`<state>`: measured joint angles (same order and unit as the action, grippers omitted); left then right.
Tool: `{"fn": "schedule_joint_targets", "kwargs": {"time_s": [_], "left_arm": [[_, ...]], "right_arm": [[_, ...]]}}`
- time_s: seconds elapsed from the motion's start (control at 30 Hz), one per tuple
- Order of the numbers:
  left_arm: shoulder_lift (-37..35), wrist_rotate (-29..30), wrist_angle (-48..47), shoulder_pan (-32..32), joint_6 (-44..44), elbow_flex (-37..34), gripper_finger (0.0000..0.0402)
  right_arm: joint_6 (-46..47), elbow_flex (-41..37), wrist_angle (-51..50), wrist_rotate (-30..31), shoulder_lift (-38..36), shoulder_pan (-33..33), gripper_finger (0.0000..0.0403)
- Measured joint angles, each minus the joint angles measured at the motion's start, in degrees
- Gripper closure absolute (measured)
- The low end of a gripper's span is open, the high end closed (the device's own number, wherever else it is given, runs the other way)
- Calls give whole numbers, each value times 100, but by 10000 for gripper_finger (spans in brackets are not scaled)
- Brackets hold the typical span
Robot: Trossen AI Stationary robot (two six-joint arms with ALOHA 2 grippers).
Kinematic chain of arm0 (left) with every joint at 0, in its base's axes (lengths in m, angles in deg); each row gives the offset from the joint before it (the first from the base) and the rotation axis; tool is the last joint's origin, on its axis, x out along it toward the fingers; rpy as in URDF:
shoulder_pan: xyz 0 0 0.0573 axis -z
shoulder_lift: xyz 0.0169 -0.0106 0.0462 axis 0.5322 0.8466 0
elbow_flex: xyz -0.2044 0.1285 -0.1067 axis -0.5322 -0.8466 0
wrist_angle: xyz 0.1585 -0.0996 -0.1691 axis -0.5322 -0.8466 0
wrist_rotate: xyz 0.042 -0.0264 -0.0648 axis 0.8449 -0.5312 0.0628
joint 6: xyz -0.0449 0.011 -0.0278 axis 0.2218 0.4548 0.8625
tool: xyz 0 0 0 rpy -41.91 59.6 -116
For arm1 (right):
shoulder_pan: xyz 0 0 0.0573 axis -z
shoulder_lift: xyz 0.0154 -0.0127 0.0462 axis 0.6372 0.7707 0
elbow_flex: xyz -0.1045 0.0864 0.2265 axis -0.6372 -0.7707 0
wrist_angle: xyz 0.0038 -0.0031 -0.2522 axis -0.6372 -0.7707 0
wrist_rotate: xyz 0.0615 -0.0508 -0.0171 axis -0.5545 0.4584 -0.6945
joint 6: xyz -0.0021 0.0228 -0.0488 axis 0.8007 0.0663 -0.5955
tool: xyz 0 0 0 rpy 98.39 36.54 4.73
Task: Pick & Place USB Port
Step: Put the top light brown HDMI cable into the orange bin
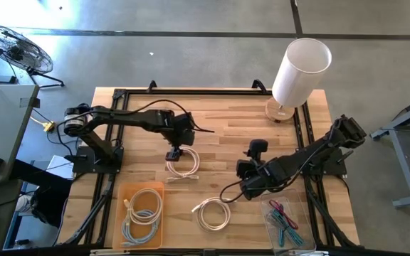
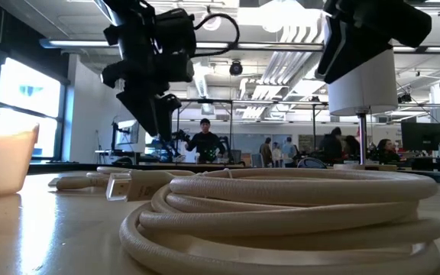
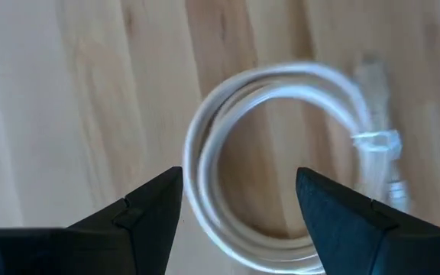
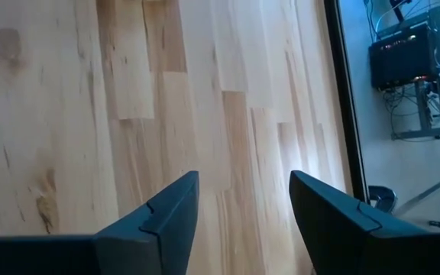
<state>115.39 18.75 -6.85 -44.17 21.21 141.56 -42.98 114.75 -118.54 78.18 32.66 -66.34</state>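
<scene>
High view: left gripper [image 1: 174,153] hangs w/ fingers apart right over back edge of coiled white USB cable [image 1: 183,164] on light wooden slatted tabletop [image 1: 226,121]. Holds nothing yet. Right gripper [image 1: 247,186] held well up over bare wood, also spread, empty; second white coiled cable [image 1: 214,214] lies just beside it, toward table's front edge. Orange plastic tray [image 1: 142,214] w/ two more coiled cables sits beyond left gripper toward front-left corner; clear tray of coloured cables [image 1: 286,220] near right gripper's far side. White cylindrical lamp on wooden base [image 1: 297,71] well apart at back, irrelevant.

Low view: big cream cable coil [image 2: 281,210] fills foreground, flat USB plug end [image 2: 119,186] poking out beside it. Left gripper [image 2: 161,121] seen above table, tips pointing down, not touching anything visible. People in room behind, far off.

Left wrist view: cable loop [image 3: 281,153] sits directly past and between dark finger pads [image 3: 159,214], w/ tied bundle and plug end [image 3: 376,145] off to one side. Gap wide, nothing pinched.

Right wrist view: bare planks only ahead of right fingers [image 4: 166,218], spread, nothing between them.

Judgement: early-to-mid. Some cables look already binned in orange tray, two left on table. Current pick lined up but not made; descend, close, lift, carry, drop all remaining.
</scene>
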Motion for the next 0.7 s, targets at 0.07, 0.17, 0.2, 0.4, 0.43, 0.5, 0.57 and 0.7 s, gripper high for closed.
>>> {"fn": "schedule_joint_targets", "kwargs": {"time_s": [0.07, 0.17, 0.2, 0.4, 0.43, 0.5, 0.57, 0.7], "left_arm": [[39, 124, -126, -8, -73, -8, 149], [259, 128, -154, -39, -71, 4, 149], [356, 122, -231, -51, -61, -2, 149], [912, 139, -323, -76, -96, -7, 149], [1001, 138, -307, -76, -96, -7, 149], [1169, 143, -293, -74, -94, 17, 149], [1305, 159, -293, -76, -96, 26, 149], [1527, 84, -304, -124, -83, 31, 151]], "right_arm": [[-30, 0, 86, -28, 0, 0, 206], [-153, 0, 215, -122, 0, 0, 206], [-210, 0, 262, -161, 0, 0, 206], [-388, 0, 563, -260, -4, -1, 206], [-407, 0, 585, -263, -3, 0, 206], [-461, 0, 615, -265, -4, -2, 206], [-474, 0, 646, -327, -4, -2, 206], [-476, 0, 654, -534, -4, 0, 206]]}}
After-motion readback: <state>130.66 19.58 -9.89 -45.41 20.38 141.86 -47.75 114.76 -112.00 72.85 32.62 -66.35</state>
